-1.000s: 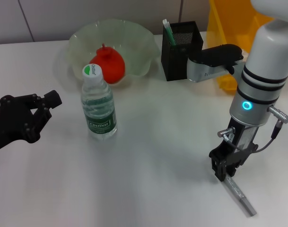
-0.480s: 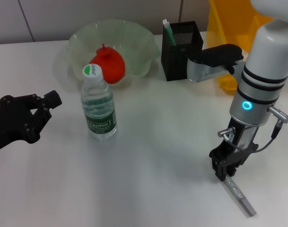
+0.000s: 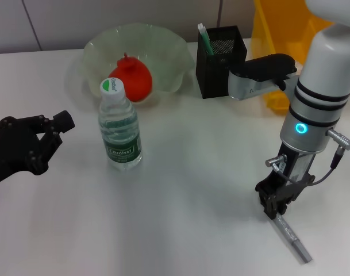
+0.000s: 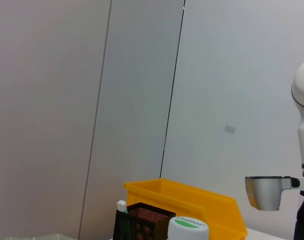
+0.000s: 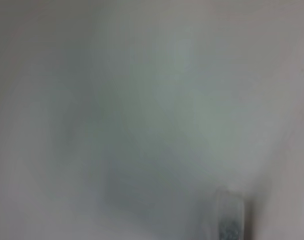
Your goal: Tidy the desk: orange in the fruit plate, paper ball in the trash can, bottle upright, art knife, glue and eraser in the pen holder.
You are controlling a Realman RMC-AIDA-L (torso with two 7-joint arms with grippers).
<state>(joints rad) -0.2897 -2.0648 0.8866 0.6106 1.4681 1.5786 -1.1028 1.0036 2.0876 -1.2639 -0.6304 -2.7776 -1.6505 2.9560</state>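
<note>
Almost nothing has shifted since the earlier frames: the right gripper (image 3: 276, 208) sits at the same height over the same spot, pointing straight down, its dark fingers drawn narrow about the upper end of the one grey art knife (image 3: 292, 237), which lies slanted on the white desk (image 3: 180, 207) with its far end free; whether the fingers actually press on the knife cannot be told. In the right wrist view only a blurred end of the knife (image 5: 230, 220) shows. The left gripper (image 3: 48, 138) is parked well above the desk at the robot's left, well apart from everything, its fingers close together with nothing between them. One bottle (image 3: 119, 131) stands upright near the middle. Behind it, one orange (image 3: 131, 80) lies in the fruit plate (image 3: 163, 49). One pen holder (image 3: 222, 60) stands beside the plate, a green-and-white stick (image 3: 204, 38) rising from it. The right arm's silver elbow link (image 3: 249, 83) reaches across between holder and yellow trash can (image 3: 272, 29). No paper ball or eraser is visible.
</note>
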